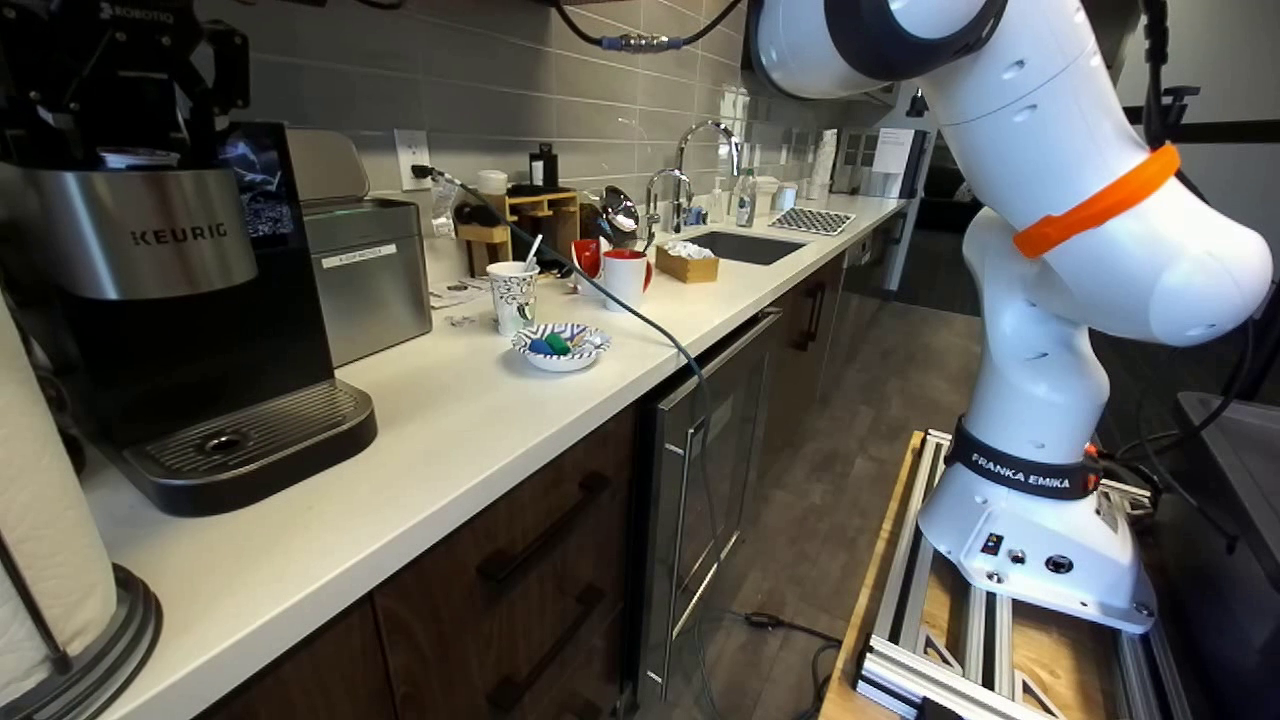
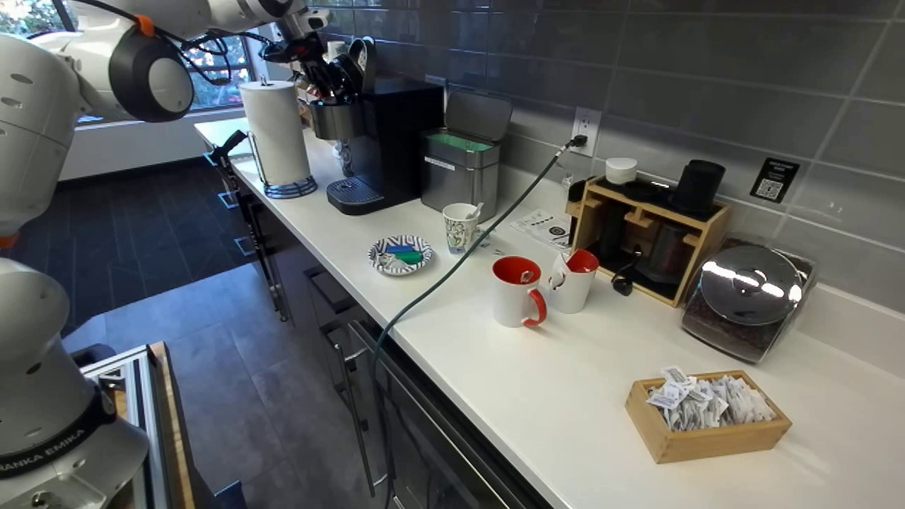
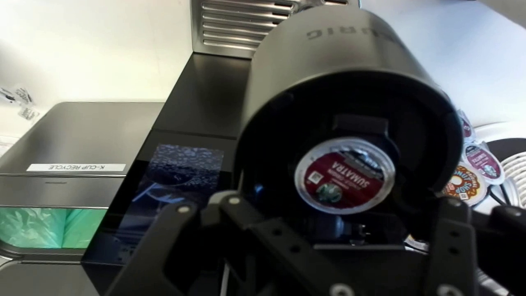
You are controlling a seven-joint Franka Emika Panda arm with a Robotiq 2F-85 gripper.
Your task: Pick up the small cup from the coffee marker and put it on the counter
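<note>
The small cup is a coffee pod [image 3: 345,176] with a silver rim and a maroon "Sumatra" lid. It sits in the open top of the Keurig coffee maker [image 1: 170,235]; its rim also shows in an exterior view [image 1: 138,158]. The coffee maker also shows in an exterior view [image 2: 399,134], where I cannot make out the pod. My gripper [image 1: 120,135] is right above the holder, pointing down. In the wrist view its fingers [image 3: 341,201] are spread on both sides of the pod; the fingertips are dark and hard to see. The white counter [image 1: 480,415] lies below.
An open steel K-cup recycling bin [image 2: 459,166] stands beside the coffee maker. A paper towel roll [image 2: 277,131] is on its other side. Other pods [image 3: 483,162] lie nearby. A patterned bowl [image 1: 560,346], a paper cup [image 1: 514,297], mugs [image 2: 516,290] and a cable [image 2: 452,272] occupy the counter.
</note>
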